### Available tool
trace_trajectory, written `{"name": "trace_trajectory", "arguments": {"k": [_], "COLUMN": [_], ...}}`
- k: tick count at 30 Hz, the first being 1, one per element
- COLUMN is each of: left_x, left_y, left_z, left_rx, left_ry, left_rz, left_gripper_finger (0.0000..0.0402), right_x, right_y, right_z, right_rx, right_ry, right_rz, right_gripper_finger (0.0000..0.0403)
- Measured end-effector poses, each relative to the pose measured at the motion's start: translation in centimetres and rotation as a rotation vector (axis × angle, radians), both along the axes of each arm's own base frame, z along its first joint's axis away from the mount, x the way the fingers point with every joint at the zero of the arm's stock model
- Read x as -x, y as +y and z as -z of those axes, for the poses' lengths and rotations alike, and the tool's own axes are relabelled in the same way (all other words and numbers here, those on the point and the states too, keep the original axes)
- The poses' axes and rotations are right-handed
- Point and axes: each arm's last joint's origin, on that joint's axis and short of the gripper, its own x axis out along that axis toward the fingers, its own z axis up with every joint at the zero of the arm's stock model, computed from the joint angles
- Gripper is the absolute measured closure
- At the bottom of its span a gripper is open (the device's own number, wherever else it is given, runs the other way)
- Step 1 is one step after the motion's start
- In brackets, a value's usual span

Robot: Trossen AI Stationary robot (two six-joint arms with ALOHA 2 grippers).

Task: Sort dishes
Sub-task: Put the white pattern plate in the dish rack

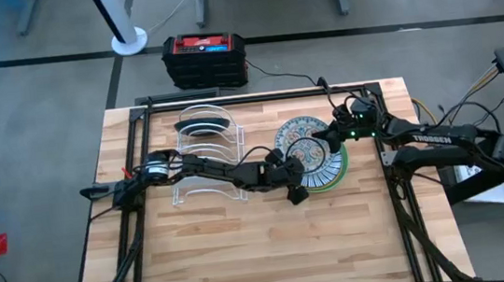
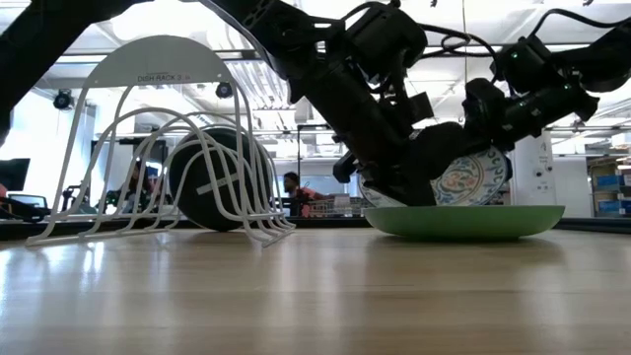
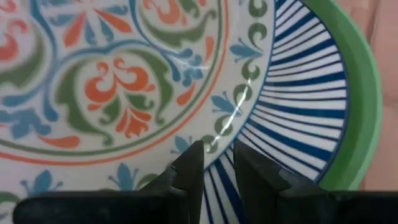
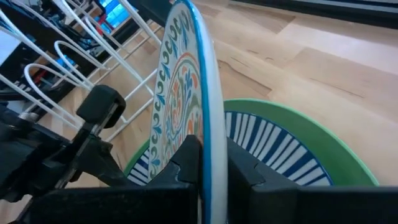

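Four plates are on the wooden table (image 1: 245,254), and one white wire rack (image 2: 168,148). A dark teal plate (image 2: 212,177) stands upright in a slot of the rack, well apart from both pincers. The other three are stacked together: a plain green plate (image 2: 463,222) at the bottom, a white plate with blue radial lines (image 4: 267,146) lying in it, and a patterned plate (image 4: 177,93) with orange, green and blue scrollwork tipped up on edge above them.

The right gripper (image 4: 208,162) pinches the patterned plate's rim, one dark finger on each face, closed tight on it. The left gripper (image 3: 214,165) reaches in from the rack side, its two fingers nearly together, with only a narrow gap, just over the patterned plate's border; whether they touch the plate I cannot tell.

From table height the arms cover most of the tilted plate, and the blue-lined plate is hidden inside the green one. The plates look glossy and glazed, the green one shallow with a raised lip.
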Motion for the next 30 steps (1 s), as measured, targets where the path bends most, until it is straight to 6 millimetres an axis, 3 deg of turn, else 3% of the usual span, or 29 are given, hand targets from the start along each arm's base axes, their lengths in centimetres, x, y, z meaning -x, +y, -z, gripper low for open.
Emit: {"name": "trace_trajectory", "arguments": {"k": [7,21,30], "left_x": [-0.6,-2.2,-1.5], "left_y": [-0.4,-2.6,-2.1], "left_z": [-1.3,-7.0,-10.3], "left_rx": [0.011,-0.062,-0.165], "left_ry": [-0.018,-0.021,0.1], "left_rz": [0.038,0.219,0.091], "left_gripper_finger": [0.0326,0.0326,0.0326], "right_x": [0.2,0.8,1.6], "right_y": [0.2,0.7,1.3], "right_z": [-0.5,-1.4,-2.3], "right_rx": [0.013,0.077,0.121], "right_ry": [-0.029,-0.051,-0.076], "right_rz": [-0.011,-0.031,-0.047], "right_gripper_finger": [0.0381,0.0381,0.0381]}}
